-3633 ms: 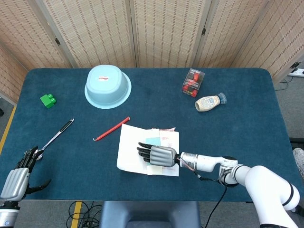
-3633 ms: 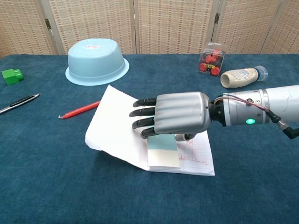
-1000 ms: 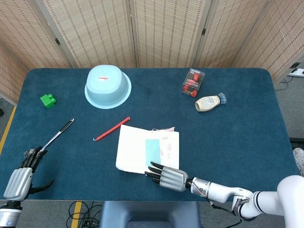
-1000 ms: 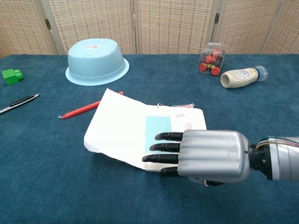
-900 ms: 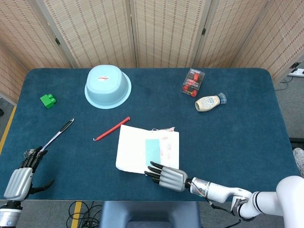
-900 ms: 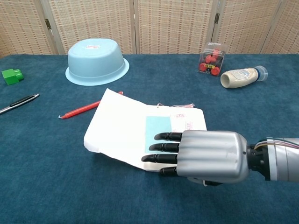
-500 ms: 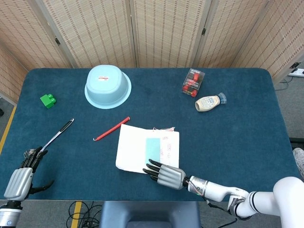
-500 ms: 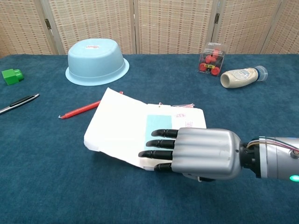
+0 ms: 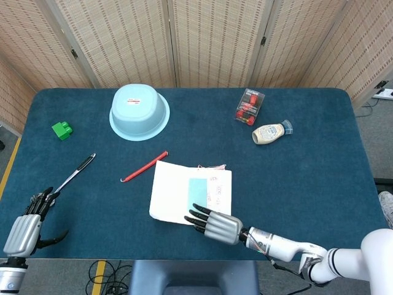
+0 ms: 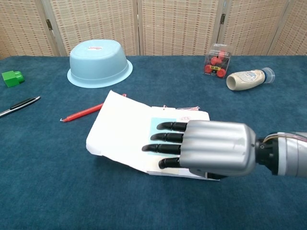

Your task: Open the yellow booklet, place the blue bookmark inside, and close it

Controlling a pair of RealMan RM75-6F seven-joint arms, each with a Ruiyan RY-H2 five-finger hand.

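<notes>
Two hands show. Low in the frame, the right hand (image 10: 206, 148) lies flat, fingers straight and spread, holding nothing, over the open booklet (image 10: 127, 132) and its pale blue bookmark (image 10: 160, 130); red print there is unreadable. At lower left, the left hand (image 9: 23, 228) hangs empty, fingers apart. Farther up lie one red pencil (image 10: 81, 113) and one upturned bowl (image 10: 100, 63).

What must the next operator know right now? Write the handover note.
Right robot hand: fingers extended flat over the open booklet, holding nothing.
Left robot hand: idle at the table's near left edge, fingers apart, empty.
Blue bookmark: lying on the open page, partly under the right fingers.
Done: booklet opened, bookmark placed.
Left: close the booklet.
</notes>
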